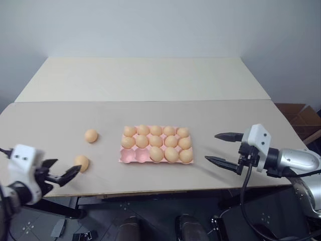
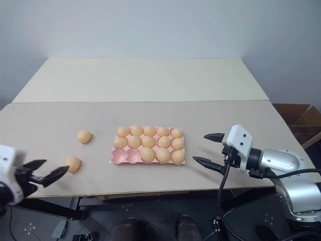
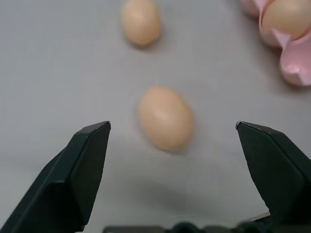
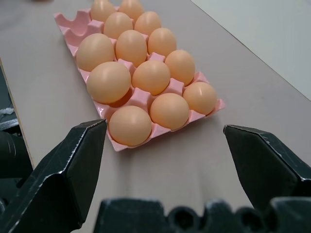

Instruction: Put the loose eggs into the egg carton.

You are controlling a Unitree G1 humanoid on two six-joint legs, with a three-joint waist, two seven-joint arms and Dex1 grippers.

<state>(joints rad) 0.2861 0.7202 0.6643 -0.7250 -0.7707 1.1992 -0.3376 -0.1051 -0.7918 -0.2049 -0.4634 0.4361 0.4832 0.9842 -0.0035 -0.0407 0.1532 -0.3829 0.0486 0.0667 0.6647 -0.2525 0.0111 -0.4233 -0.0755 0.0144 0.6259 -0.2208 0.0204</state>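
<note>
While I watch the pale bench (image 1: 210, 108) under a plain grey wall (image 1: 160, 25), the egg carton (image 1: 128, 156) sits near its front edge, two loose eggs (image 1: 82, 162) toward the left. Left gripper (image 1: 61, 170) and right gripper (image 1: 220, 148) both gape, empty.

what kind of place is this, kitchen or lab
Probably a lab or test room, not a kitchen: a bare beige table against a plain wall, a cardboard box beside it, and only an egg carton laid out.
</note>
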